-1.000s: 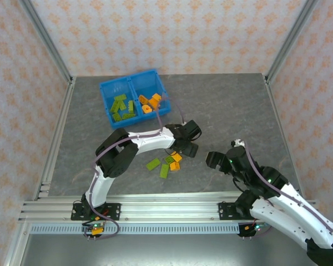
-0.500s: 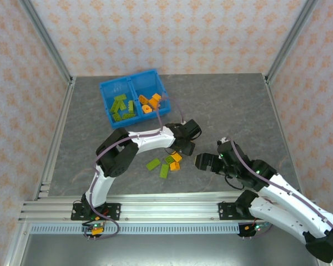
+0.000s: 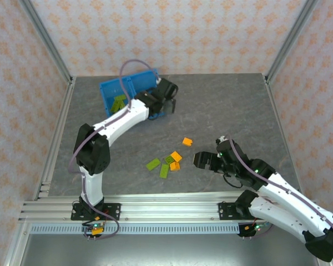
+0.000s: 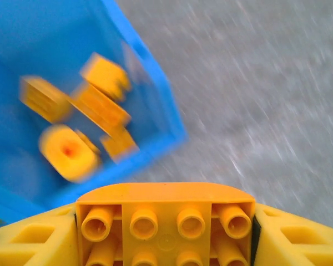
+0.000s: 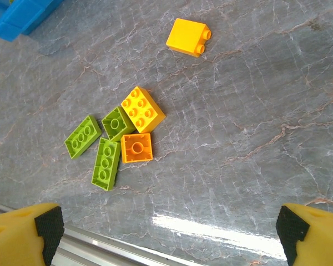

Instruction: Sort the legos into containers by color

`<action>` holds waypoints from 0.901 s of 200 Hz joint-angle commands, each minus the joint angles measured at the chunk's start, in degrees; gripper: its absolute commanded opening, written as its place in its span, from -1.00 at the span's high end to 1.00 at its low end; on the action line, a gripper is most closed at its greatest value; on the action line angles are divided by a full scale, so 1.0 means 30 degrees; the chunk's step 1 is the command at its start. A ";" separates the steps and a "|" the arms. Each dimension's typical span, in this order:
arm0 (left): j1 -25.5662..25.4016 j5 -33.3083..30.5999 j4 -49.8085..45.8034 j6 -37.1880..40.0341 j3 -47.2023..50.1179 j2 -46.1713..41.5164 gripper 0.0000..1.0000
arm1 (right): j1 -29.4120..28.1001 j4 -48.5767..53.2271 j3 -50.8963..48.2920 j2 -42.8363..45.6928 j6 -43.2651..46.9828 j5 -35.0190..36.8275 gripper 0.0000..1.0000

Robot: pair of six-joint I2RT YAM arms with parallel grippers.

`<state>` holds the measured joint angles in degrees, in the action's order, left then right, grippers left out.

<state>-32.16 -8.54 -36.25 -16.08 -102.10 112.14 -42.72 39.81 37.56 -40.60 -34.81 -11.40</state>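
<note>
Grey veined tabletop [image 3: 227, 105], peach-patterned walls [image 3: 172, 33]

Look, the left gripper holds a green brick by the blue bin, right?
No. The brick held in the left gripper by the blue bin is orange, not green, as the left wrist view shows.

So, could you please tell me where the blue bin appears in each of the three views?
Top external: the blue bin sits upper left of centre, on the far part of the table.
Left wrist: the blue bin is at upper left, with orange bricks inside.
Right wrist: one corner of the blue bin at the top left edge.
Shared landmark: the grey marbled table under it.
</note>
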 commanded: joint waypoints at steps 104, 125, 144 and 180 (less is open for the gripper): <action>0.3316 -0.0377 -0.1565 0.1818 -0.6182 0.5898 -0.43 | -0.0057 0.0097 0.0693 0.0727 0.0122 0.0511 -0.99; 0.3309 -0.0129 -0.1416 0.1675 -0.5761 0.5071 -0.52 | -0.0057 -0.0087 0.0687 0.0627 0.0245 0.0547 -0.99; 0.3309 0.0350 -0.1149 0.1556 -0.5173 0.4061 -0.60 | -0.0057 -0.0197 0.0770 0.0471 0.0377 0.0598 -0.99; 0.3118 0.2304 -0.0297 0.0999 -0.3176 0.0923 -0.66 | -0.0059 -0.0347 0.0840 -0.0134 0.0471 0.1250 -1.00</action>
<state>-22.24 -5.91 -39.44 -11.16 -115.37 125.54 -42.72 39.75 38.15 -40.05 -34.39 -10.72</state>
